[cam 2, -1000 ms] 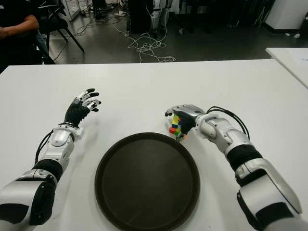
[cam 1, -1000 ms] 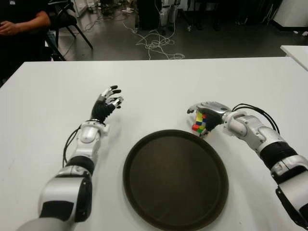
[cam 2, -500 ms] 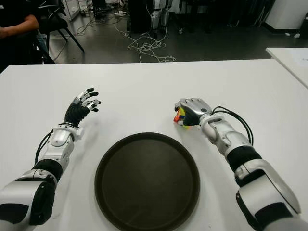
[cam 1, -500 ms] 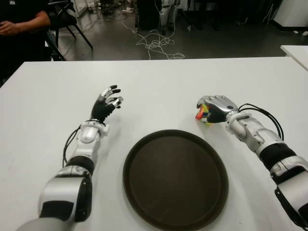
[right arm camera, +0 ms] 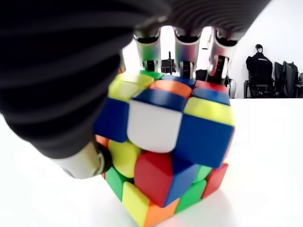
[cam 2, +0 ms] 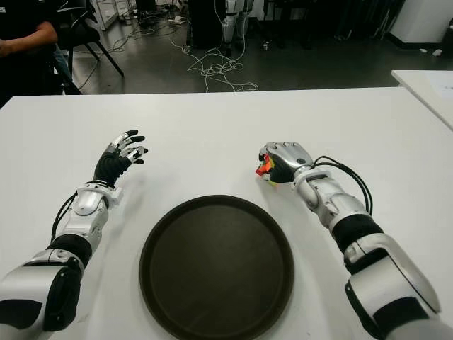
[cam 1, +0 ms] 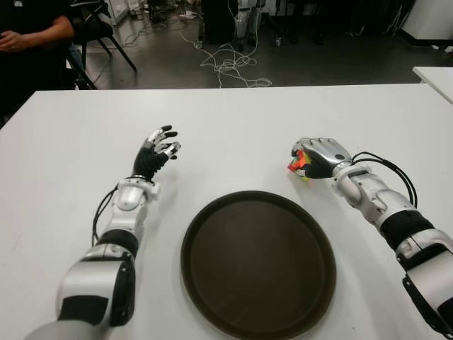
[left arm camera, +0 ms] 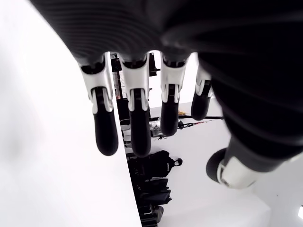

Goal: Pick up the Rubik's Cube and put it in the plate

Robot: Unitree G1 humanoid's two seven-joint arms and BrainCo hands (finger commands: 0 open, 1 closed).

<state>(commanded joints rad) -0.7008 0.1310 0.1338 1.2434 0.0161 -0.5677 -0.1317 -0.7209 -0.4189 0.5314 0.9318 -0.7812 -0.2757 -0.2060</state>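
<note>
Right hand [cam 1: 320,157]: fingers curled over the Rubik's Cube [right arm camera: 163,153], thumb against one side; the hand covers most of it from above.
Cube position: inside the right hand, over the white table [cam 1: 233,127] just beyond the far right rim of the plate. Right wrist view shows its lower corner close to the tabletop; touching or lifted, cannot tell.
Key relation: plate [cam 1: 258,262] lies toward the robot and to its left of the hand; cube is outside the rim, near it but apart.
Nearer hand: right hand by a wide margin; it already has the cube.
Long axis: none worth noting, cube is equal-sided; it sits tilted, a corner pointing down.
Left hand [cam 1: 157,150]: idle, fingers spread and holding nothing, left of the plate and beyond its far edge.
Open room: plate interior bare; bare table between hand and rim, nothing in the way.
Judgement: next move needs a short carry inward over the rim, with enough height to pass over it.
</note>
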